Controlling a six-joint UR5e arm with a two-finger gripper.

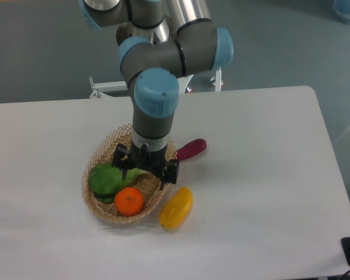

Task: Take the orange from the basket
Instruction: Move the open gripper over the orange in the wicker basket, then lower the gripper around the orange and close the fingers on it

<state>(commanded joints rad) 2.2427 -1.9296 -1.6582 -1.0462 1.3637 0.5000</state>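
Observation:
The orange (129,202) lies in the front part of the tan wicker basket (100,153), touching a green leafy vegetable (107,178) behind it. My gripper (147,175) hangs open above the basket's right half, just up and to the right of the orange, with nothing between its fingers. Its left finger (122,167) is over the vegetable's pale stalk, which it partly hides. The right finger (171,173) is over the basket's right rim.
A yellow oval fruit (176,207) lies on the white table just right of the basket's front. A dark red-purple vegetable (191,149) lies behind the basket's right side. The table's front edge is near the bottom of the view.

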